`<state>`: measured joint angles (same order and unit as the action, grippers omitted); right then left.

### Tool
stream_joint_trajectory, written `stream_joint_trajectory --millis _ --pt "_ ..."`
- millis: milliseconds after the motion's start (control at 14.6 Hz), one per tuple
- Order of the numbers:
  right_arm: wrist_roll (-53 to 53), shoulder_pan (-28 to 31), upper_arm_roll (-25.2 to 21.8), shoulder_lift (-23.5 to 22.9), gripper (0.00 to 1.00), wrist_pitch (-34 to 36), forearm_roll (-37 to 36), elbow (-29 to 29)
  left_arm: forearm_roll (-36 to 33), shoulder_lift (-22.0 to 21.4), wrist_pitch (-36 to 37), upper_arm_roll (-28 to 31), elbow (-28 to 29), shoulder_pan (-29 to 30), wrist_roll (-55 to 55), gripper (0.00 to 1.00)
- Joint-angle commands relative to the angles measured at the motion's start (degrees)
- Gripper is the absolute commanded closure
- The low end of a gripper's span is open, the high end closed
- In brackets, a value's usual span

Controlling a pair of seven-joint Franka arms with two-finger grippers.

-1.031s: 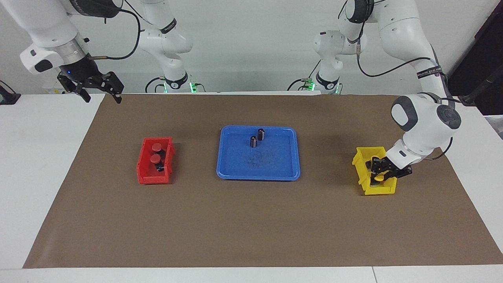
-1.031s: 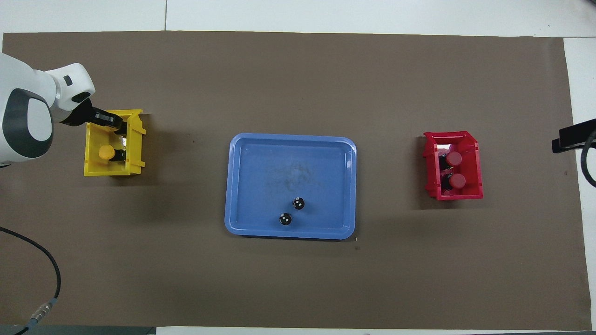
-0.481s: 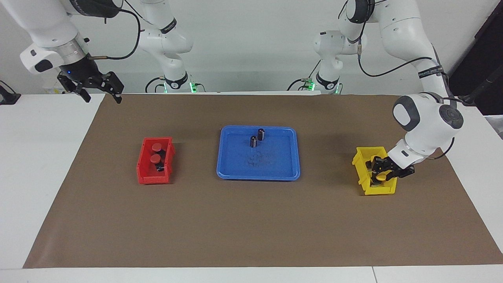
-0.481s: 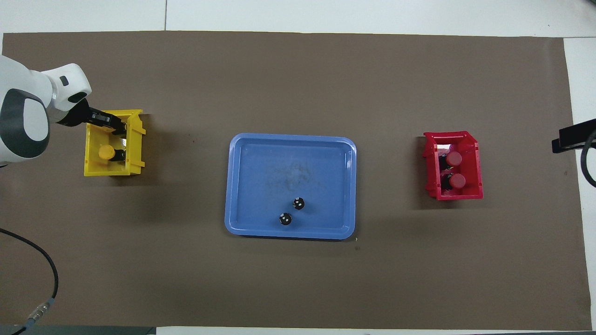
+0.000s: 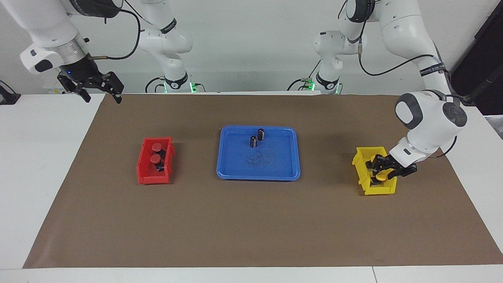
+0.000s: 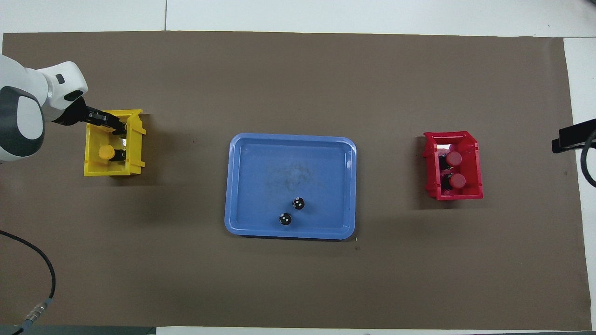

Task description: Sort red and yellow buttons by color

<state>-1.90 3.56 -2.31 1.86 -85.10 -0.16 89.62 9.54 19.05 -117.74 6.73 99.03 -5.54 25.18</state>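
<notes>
Right gripper (image 5: pixel 100 92): waits up in the air over the short edge of the brown mat (image 5: pixel 251 220), at the right arm's end. Its fingers are spread wide and hold nothing.

Capless cylinders: two dark ones (image 5: pixel 261 134) (image 5: pixel 254 141) stand upright in the blue tray (image 5: pixel 275 167), in the part nearest the robots. No capped button is in the tray.

Red bin (image 5: pixel 143 173): toward the right arm's end. Two red buttons (image 5: pixel 156 147) (image 5: pixel 156 158) lie inside it, caps up, one just farther from the robots than the other.

What changed: over the last second the left gripper (image 5: pixel 387 168) has drawn back a little toward the yellow bin's rim at the left arm's end, while the yellow button (image 6: pixel 106 152) in the bin kept its place.

Meaning: the button has been let go and the drop looks finished.

Yellow bin (image 6: pixel 136 160): at the left arm's end. One yellow cap shows on its floor. A second yellow button cannot be made out; it may be hidden under the gripper.

Button and fingers: the cap lies below the left gripper's tips and apart from them, in the half of the bin nearer the robots. The fingers look parted and hold nothing.

Progress: judged almost done, with red sorted and yellow in its bin.
</notes>
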Motion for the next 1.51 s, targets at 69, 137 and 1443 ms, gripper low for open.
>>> stream_joint_trajectory --millis 69,137,1443 --pt "-1.4 0.2 0.0 -0.5 0.00 0.9 -0.4 -1.0 1.3 -4.8 6.1 0.7 -2.6 0.7 0.5 0.02" --pt "-1.4 0.2 0.0 -0.5 0.00 1.0 -0.4 -1.0 1.0 -6.2 8.6 0.7 -2.9 0.7 -0.3 0.00" --pt "-1.5 0.3 0.0 -0.5 0.00 1.1 -0.4 -1.0 -9.5 -27.7 26.4 0.0 -2.3 -0.2 -24.1 0.00"
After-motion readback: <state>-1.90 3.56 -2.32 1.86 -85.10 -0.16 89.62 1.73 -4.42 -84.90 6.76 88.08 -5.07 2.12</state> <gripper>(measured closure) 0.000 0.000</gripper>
